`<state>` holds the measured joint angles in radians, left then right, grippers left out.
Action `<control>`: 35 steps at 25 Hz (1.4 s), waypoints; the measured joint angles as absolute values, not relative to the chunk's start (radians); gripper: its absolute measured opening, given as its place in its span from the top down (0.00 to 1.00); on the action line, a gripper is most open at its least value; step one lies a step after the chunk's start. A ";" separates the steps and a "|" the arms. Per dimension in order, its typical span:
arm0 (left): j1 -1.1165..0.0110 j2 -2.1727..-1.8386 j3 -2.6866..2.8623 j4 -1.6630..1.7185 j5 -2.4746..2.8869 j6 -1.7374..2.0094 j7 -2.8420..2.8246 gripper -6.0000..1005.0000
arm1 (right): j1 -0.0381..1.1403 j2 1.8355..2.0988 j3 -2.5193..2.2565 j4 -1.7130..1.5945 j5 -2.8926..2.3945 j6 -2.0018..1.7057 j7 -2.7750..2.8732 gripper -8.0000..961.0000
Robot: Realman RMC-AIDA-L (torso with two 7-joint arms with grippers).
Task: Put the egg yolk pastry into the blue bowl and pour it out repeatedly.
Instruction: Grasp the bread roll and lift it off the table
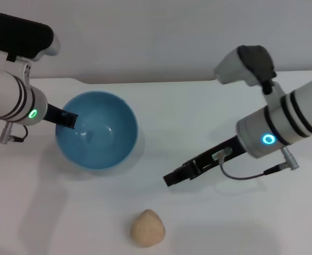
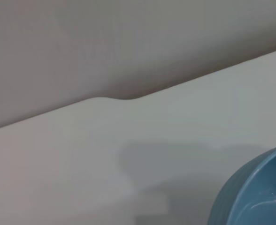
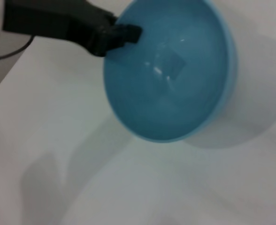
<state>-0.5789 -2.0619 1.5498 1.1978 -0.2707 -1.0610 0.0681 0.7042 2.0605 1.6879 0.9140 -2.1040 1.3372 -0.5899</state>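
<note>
White tabletop (image 1: 209, 106): my left gripper (image 1: 67, 119) clamps the glossy light-blue bowl's (image 1: 97, 130) left rim. Right gripper (image 1: 173, 177) hovers right, grip state unclear; the lumpy tan pastry ball (image 1: 147, 228) lies near.

Bare table (image 1: 209, 106) around egg yolk pastry (image 1: 147, 228); blue bowl (image 1: 97, 130) well apart

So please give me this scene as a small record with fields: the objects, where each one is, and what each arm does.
egg yolk pastry: on the table, near front edge, outside the bowl
blue bowl: empty, tilted
left gripper: clamped on the bowl's left rim
right gripper: above the table, right of the bowl, holding nothing
gap: pastry lies apart from both grippers
</note>
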 joint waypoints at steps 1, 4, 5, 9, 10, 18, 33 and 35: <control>-0.578 -2.062 1.550 1.198 -0.271 -1.064 0.068 1.00 | 0.709 2.061 1.679 0.914 -2.103 1.340 -0.590 0.65; -0.576 -2.062 1.549 1.198 -0.272 -1.067 0.068 1.00 | 0.728 2.065 1.613 0.912 -2.099 1.338 -0.595 0.65; -0.576 -2.062 1.549 1.198 -0.272 -1.067 0.068 1.00 | 0.736 2.066 1.585 0.906 -2.100 1.329 -0.594 0.64; -0.579 -2.062 1.549 1.198 -0.277 -1.065 0.068 1.00 | 0.779 2.071 1.470 0.866 -2.103 1.279 -0.578 0.61; -0.579 -2.062 1.549 1.198 -0.278 -1.064 0.068 1.00 | 0.786 2.072 1.443 0.862 -2.100 1.264 -0.577 0.60; -0.580 -2.061 1.560 1.199 -0.278 -1.060 0.067 1.00 | 0.783 2.074 1.394 0.857 -2.094 1.201 -0.551 0.45; -0.578 -2.065 1.560 1.198 -0.281 -1.050 0.067 1.00 | 0.788 2.078 1.287 0.782 -1.967 1.104 -0.559 0.47; -0.579 -2.065 1.562 1.198 -0.281 -1.050 0.067 1.00 | 0.789 2.079 1.277 0.774 -1.957 1.092 -0.559 0.47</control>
